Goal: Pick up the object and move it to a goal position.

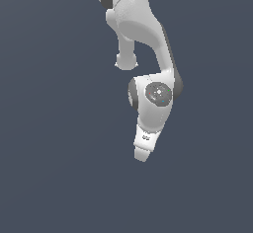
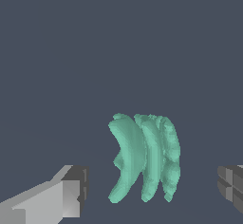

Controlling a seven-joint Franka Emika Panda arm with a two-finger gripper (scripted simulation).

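The object (image 2: 144, 157), a small teal-green piece of curved, ridged layers, lies on the dark floor in the wrist view. It sits in the gap between my two fingers, closer to the left one, touching none. One finger (image 2: 66, 197) shows in part, the other finger (image 2: 231, 185) only at the frame's edge. My gripper (image 2: 152, 190) is open. In the exterior view the white arm hangs down with the hand (image 1: 143, 148) pointing at the floor; the hand hides the object there.
A plain dark grey-blue floor (image 1: 49, 168) fills both views. No other object, container or marker shows.
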